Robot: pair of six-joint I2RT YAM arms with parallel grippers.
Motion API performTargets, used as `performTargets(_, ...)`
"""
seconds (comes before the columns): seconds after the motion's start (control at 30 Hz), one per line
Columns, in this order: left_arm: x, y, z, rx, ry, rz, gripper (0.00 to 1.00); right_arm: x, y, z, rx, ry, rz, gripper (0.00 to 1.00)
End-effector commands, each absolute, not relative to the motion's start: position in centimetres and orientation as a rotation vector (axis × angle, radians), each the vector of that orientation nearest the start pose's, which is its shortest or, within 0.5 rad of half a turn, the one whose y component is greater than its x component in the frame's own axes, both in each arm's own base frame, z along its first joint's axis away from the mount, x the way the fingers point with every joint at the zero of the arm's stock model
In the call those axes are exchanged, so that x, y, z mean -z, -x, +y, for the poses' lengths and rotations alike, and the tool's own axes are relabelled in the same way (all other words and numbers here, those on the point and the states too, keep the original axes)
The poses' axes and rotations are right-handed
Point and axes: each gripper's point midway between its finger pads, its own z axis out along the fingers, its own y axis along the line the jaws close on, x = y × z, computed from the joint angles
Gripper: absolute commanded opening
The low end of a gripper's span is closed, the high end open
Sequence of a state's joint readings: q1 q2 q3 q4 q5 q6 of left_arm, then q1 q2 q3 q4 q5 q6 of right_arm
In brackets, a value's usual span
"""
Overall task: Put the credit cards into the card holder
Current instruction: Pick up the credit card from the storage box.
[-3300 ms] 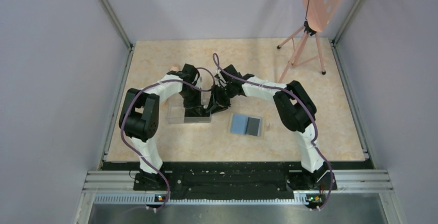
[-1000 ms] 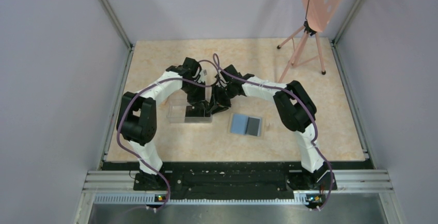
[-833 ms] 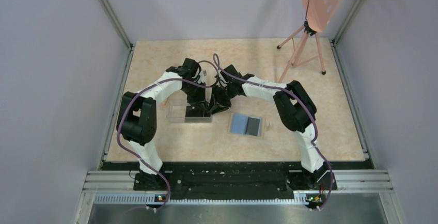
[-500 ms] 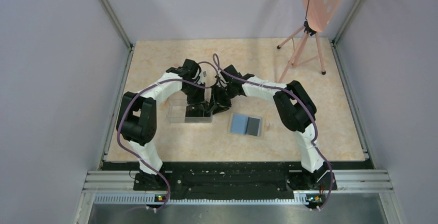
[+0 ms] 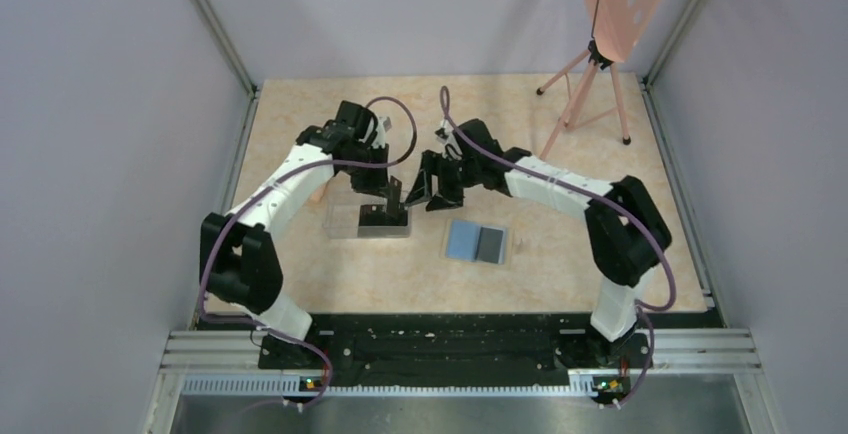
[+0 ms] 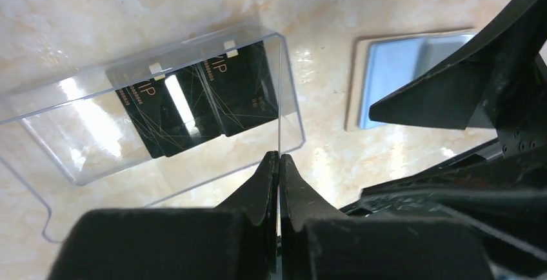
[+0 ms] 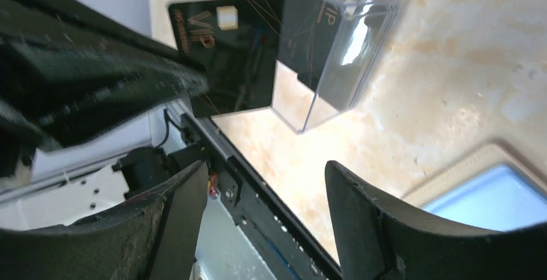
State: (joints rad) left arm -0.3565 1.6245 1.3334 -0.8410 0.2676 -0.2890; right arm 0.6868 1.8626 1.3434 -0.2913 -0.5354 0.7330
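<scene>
Pale marbled table (image 5: 560,124) fills a grey-walled booth, and both arms meet near the middle of the overhead view. The left gripper (image 6: 279,157) is clenched on one black card (image 7: 226,54), pinching it by its upper edge. In the left wrist view the card stands on edge as a thin line above the clear box (image 6: 71,144). It hangs in the air, clear of the box. The right wrist view shows its gold-lettered face at the upper left of the frame.

The right gripper (image 7: 268,167) waits just beside it with its jaws released and nothing between them. From where I stand it looks set for a handover, or simply to help.

The card holder (image 5: 462,240) lies open and flat on the table, lower right of the box, its grey-blue inside facing up. Its right half looks darker from above. I cannot tell whether that is a card already tucked in or only the pocket.

At least two other black cards (image 6: 193,102) overlap inside the clear box. So I judge the job to be at an early stage: one card is lifted but not yet at the holder, and the ones in the box have yet to be taken out.
</scene>
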Motion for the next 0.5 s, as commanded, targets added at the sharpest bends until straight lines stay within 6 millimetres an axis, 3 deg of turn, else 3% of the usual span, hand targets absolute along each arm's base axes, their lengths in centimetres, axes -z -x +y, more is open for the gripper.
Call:
performTargets(0.0, -19.1, -31.7, -18.9, 0.657, -0.271, 2.537, 0.0, -17.0, -29.9, 35.9, -1.38, 0.127, 2.424, 0.67)
performTargets(0.13, -22.5, -30.1, -22.5, 0.987, -0.397, 2.415, 0.0, -20.6, -29.6, 34.2, -1.585, 0.101, 2.215, 0.67)
performTargets(0.23, -24.8, -28.8, -24.6, 1.215, -0.444, 2.333, 0.0, -21.7, -29.0, 32.9, -1.651, 0.125, 2.15, 0.66)
performTargets(0.47, -28.3, -27.1, -26.8, 1.518, -0.5, 2.154, 0.0, -23.6, -26.5, 31.8, -1.761, 0.184, 2.02, 0.62)
